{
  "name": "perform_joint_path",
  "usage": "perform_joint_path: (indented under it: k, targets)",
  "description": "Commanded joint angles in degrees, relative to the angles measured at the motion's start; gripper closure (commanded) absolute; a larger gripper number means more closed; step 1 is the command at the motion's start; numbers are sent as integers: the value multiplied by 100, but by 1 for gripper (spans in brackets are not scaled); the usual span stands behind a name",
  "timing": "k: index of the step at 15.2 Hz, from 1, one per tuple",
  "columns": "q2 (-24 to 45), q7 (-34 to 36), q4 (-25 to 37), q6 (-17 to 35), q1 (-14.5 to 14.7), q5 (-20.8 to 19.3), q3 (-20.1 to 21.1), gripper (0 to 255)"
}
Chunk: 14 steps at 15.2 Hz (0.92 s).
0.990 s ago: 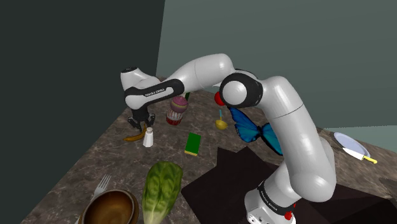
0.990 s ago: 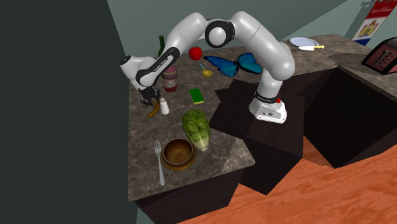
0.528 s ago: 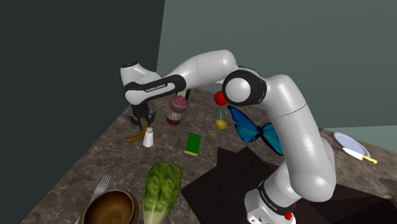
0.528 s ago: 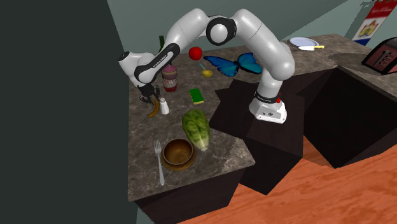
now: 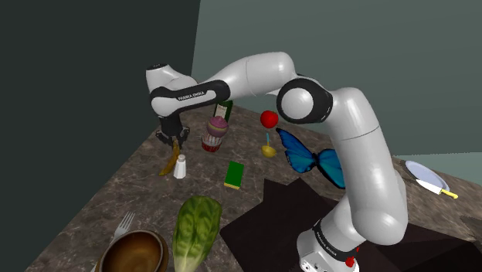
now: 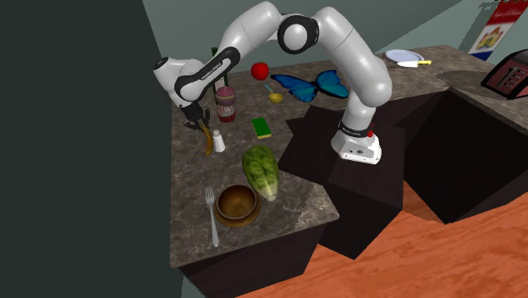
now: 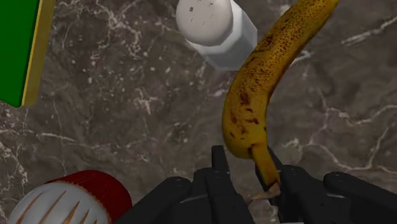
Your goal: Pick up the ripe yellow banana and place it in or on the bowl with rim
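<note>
Just beside the shaker [image 7: 213, 28], the claw [image 7: 248, 168] is clamped on the banana [image 7: 267, 70] by its stem end, so the fruit hangs tip-down. With so thin a hold it may swing, slip or knock the shaker. The bowl [image 5: 135, 253] sits well apart from the shaker, across bare counter [image 5: 116, 193], with lettuce [image 5: 197, 224] crowding it.

white "franka emika" lettering stands on the arm's [image 5: 232, 81] dark forearm band [image 5: 189, 96].

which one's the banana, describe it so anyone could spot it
Follow the white arm to its black gripper over the dark marble counter, near the dark wall. The banana hangs from it, one end clasped, beside the white shaker. It is the only long, curved thing there: yellow with brown speckles.
</note>
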Motion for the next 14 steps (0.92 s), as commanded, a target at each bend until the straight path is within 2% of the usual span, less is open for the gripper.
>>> perform_joint_path:
  k: [1,5,6,11,14]
  targets:
    - [-97,-8,-26,-75,-7,17,16,255]
    - [-179,-26,-12,-166,-15,34,28,255]
    - [-179,-26,-12,-166,-15,34,28,0]
    - [215,1633,186,4,837,-257,-295,0]
    - [288,1726,133,125,865,-286,-329,0]
